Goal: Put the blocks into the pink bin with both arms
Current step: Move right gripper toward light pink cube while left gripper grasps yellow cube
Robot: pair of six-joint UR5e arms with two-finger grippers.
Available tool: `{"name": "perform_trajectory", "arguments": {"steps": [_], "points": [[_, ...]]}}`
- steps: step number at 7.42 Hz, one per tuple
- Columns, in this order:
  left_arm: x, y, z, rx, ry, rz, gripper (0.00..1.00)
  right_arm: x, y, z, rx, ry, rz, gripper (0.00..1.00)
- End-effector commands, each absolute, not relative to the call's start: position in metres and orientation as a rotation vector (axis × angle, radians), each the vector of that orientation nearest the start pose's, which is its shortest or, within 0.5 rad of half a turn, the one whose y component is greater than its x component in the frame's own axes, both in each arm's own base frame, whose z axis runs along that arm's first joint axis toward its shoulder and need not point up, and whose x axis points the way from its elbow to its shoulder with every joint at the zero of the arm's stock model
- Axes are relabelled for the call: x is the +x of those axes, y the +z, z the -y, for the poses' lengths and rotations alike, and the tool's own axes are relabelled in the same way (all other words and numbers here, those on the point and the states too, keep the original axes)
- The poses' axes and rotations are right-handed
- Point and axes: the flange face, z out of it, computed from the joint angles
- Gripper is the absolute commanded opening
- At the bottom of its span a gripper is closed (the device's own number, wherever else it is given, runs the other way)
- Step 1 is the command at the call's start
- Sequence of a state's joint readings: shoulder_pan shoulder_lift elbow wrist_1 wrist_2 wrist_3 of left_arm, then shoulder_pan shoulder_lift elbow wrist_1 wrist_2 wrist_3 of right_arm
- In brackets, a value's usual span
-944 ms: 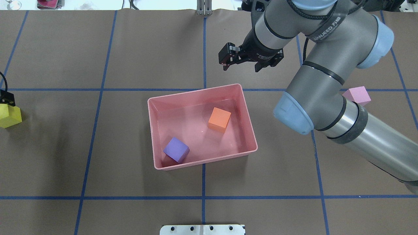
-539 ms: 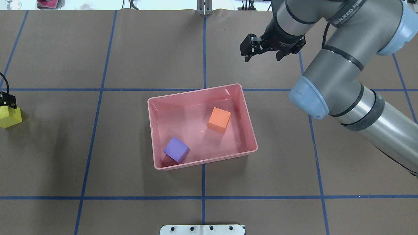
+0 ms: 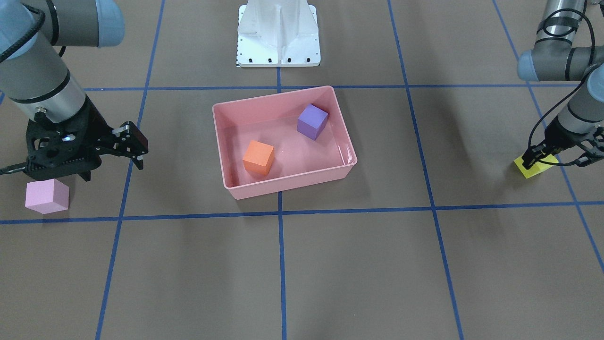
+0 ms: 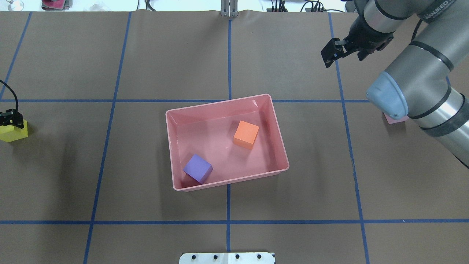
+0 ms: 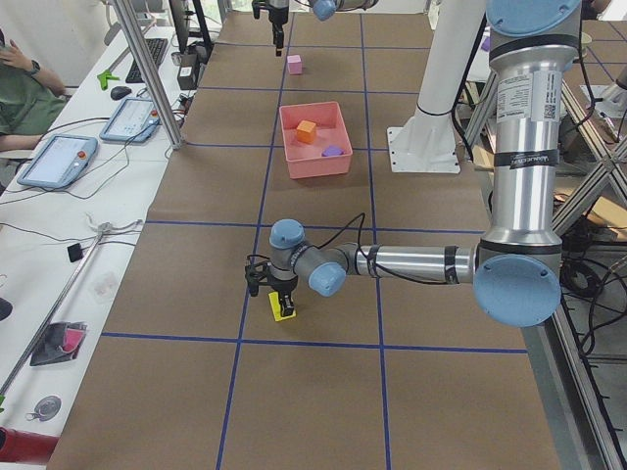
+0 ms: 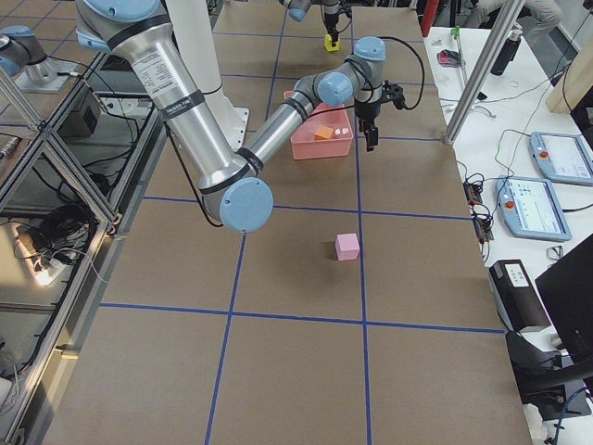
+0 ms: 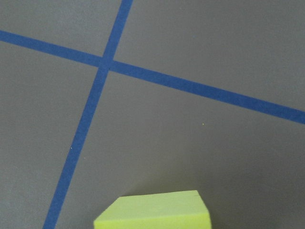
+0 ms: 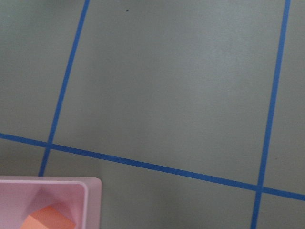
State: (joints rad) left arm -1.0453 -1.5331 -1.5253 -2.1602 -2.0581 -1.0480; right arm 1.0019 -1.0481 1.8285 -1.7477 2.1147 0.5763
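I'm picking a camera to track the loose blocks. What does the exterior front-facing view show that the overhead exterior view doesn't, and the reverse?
Only front-facing: the whole light pink block on the table beside the right arm, and the lower part of the white base pedestal. Only overhead: cables beyond the table's far edge; there the light pink block is just a sliver behind the right arm. Both: the pink bin holding the orange block and purple block, the yellow block with the left tool at it, and the open, empty right tool.
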Motion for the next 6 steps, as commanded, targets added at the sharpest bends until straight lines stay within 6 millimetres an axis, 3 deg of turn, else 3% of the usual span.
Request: {"name": "perform_trajectory", "arguments": {"steps": [1,2,4,5,6], "points": [[0.173,0.589,0.486,-0.045,-0.444,-0.754,0.0,-0.231,0.333,0.568,0.173,-0.201,0.719,1.0],[0.165,0.529,0.501,-0.058,-0.474,-0.749,0.0,-0.219,0.366,0.568,0.163,-0.251,0.681,1.0],[0.171,0.357,0.518,-0.069,-0.494,-0.742,0.0,-0.195,0.415,0.593,0.145,-0.336,0.637,1.0],[0.178,0.3,0.527,-0.08,-0.499,-0.737,0.0,-0.193,0.449,0.599,0.131,-0.333,0.641,1.0],[0.187,0.267,0.531,-0.082,-0.537,-0.761,0.0,-0.196,0.498,0.605,0.183,-0.347,0.663,1.0]]}}
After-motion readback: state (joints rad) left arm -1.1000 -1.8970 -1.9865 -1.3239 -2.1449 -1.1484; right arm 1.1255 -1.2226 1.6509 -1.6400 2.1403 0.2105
